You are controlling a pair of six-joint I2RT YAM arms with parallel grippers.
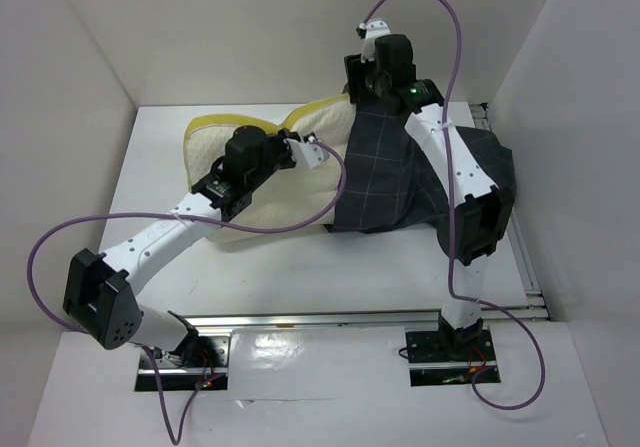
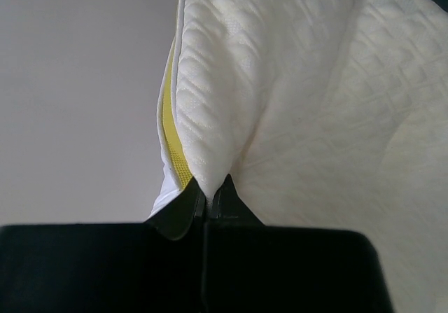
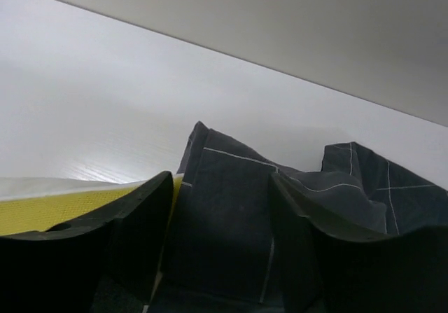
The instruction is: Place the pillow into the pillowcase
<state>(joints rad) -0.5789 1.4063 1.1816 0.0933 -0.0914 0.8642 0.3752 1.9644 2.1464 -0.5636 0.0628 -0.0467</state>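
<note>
left gripper (image 2: pixel 208 187) pinches the pillow (image 2: pixel 294 103) by a fold, likely to push it into the pillowcase (image 1: pixel 385 177), whose upper-centre edge right gripper (image 3: pixel 222 187) straddles, fingers spread.

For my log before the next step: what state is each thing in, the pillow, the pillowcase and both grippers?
pillow: right end covered by the pillowcase, the rest outside it.
pillowcase: drawn over the pillow's right end, rumpled.
left gripper: shut on a pinched fold of the pillow.
right gripper: fingers apart with pillowcase cloth between them; cannot tell whether it grips.
</note>
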